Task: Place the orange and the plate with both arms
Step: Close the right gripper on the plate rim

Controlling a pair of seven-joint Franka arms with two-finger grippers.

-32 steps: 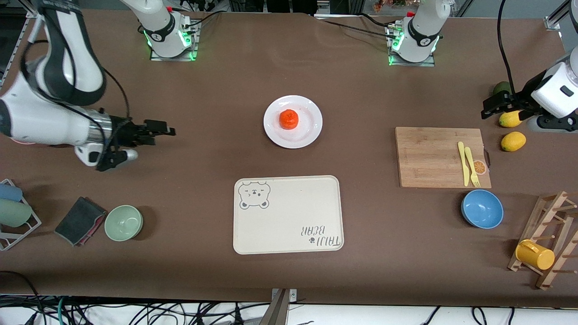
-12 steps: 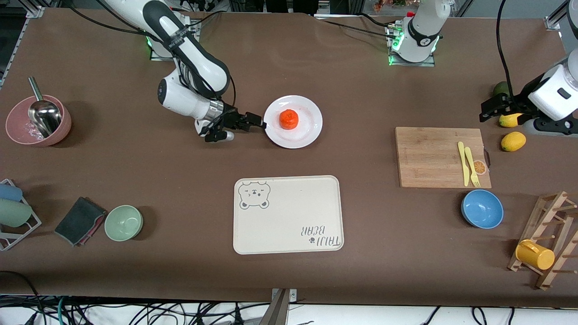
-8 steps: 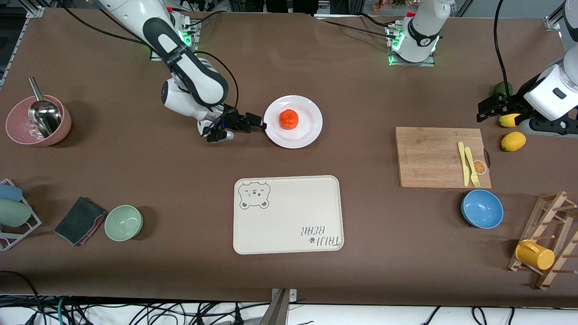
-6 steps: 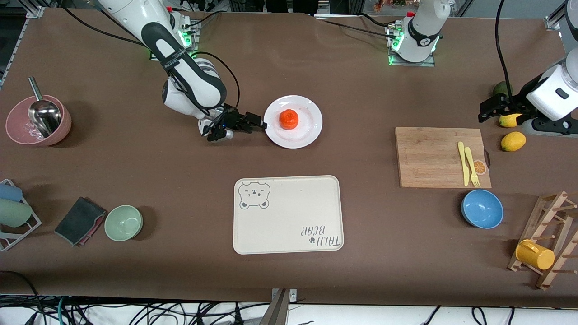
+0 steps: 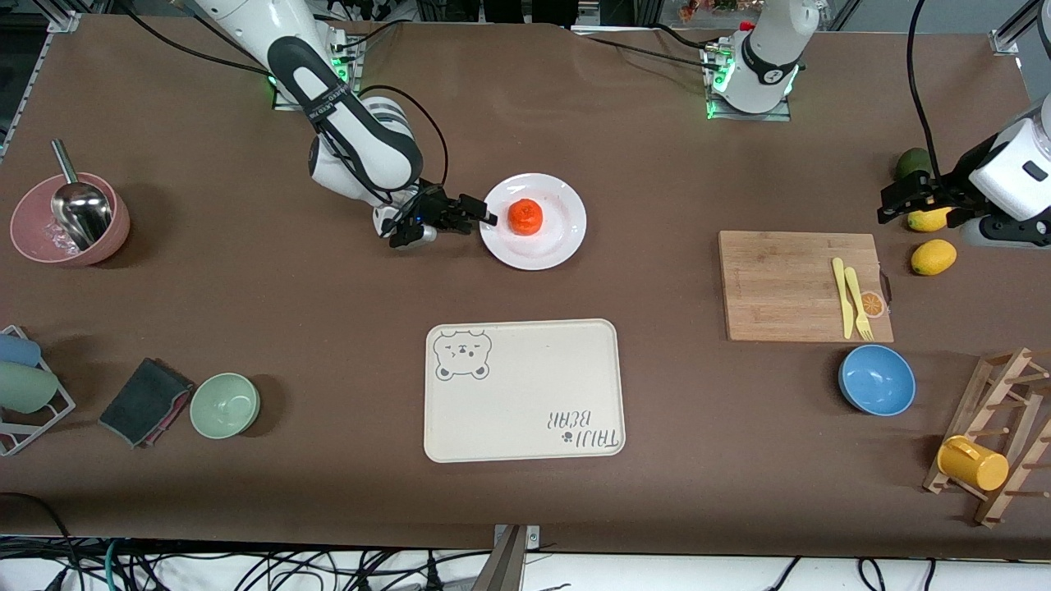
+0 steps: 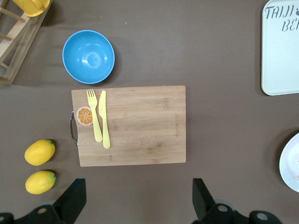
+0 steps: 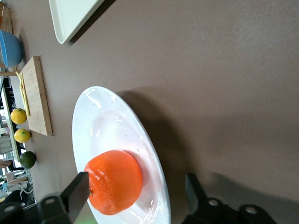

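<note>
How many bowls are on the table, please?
3. A pink bowl holding a metal scoop sits on the right arm's side of the table; a green bowl lies nearer the front camera; a blue bowl sits beside the cutting board.

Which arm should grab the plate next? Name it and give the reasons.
Right. The right gripper is open at the rim of the plate, which holds the orange. The left gripper hangs open over the lemons, away from the plate.
</note>
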